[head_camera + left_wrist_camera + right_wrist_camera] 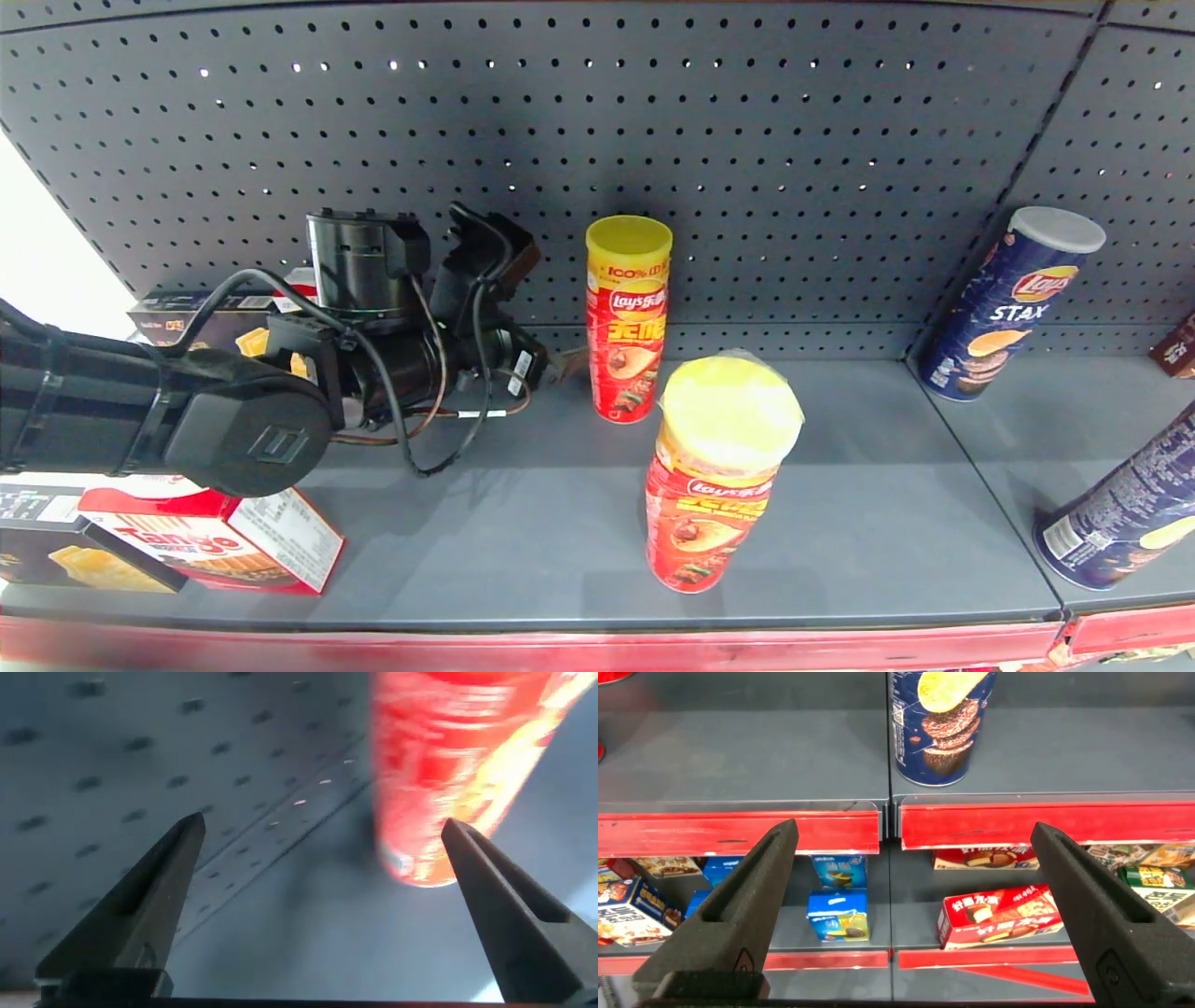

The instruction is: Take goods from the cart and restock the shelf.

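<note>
Two red cans of chips up on the grey shelf (868, 523): a back can (627, 322) and a front can (714, 476). Both standing straight up. Red all round, with yellow writing and a picture of chips on the side. Yellow lid on top of each, and some see-through wrap over the lid of the front can. Back can close to the grey wall (653, 112) full of little holes. Front can nearer the red front edge, a bit to the right of the other one and apart from it.

Low over the shelf, the left gripper (571, 359), just beside the back can on its left side. Spread wide, with nothing held. Can't tell if touching the can or not.

Out in front of the red edge, the right gripper (913, 826). Spread wide too, holding nothing. Past it, a blue can (938, 723) standing on the shelf.

Over on the right, a grey-lidded blue can (1008, 303) by the back wall and a second blue can (1120, 509) nearer the front. Over on the left, a red snack box (243, 546) by the front edge.
</note>
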Robot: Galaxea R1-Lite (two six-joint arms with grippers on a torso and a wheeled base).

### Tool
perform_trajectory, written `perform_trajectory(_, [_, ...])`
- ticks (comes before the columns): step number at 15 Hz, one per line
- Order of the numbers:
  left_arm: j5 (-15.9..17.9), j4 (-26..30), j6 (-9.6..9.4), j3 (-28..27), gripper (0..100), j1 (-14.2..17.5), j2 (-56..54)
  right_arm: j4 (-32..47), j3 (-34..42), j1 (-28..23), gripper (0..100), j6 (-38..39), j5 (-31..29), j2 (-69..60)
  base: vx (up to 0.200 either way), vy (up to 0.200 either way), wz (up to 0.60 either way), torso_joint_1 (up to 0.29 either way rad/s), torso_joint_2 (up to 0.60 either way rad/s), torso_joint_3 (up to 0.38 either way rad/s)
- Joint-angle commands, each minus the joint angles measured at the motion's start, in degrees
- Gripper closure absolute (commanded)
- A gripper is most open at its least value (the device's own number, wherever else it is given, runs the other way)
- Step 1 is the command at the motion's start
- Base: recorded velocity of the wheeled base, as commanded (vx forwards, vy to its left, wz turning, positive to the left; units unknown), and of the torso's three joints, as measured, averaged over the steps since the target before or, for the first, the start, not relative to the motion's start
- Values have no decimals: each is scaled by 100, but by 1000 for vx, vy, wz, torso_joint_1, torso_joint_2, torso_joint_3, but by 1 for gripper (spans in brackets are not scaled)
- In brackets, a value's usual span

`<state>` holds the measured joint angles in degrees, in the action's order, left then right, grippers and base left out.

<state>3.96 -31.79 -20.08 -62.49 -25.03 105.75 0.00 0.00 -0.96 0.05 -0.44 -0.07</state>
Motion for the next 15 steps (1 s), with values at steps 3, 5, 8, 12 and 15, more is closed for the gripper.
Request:
perform_trajectory(3, [-229,-2,-181,17,0,15,-28,0,0,0,0,-5,0,7,0,0,0,0,0,0])
perform_trajectory(5, [-238,-55,-339,-9,0,7,95,0,0,0,0,-5,0,7,0,0,0,0,0,0])
perform_trajectory(8, [-264,-117,-356,-79,0,-2,341,0,0,0,0,4,0,7,0,0,0,0,0,0])
perform_trajectory(12, [-264,-161,-348,-202,0,-37,508,0,0,0,0,4,0,7,0,0,0,0,0,0])
perform_trajectory(15, [-264,-134,-348,-387,0,-81,604,0,0,0,0,-5,0,7,0,0,0,0,0,0])
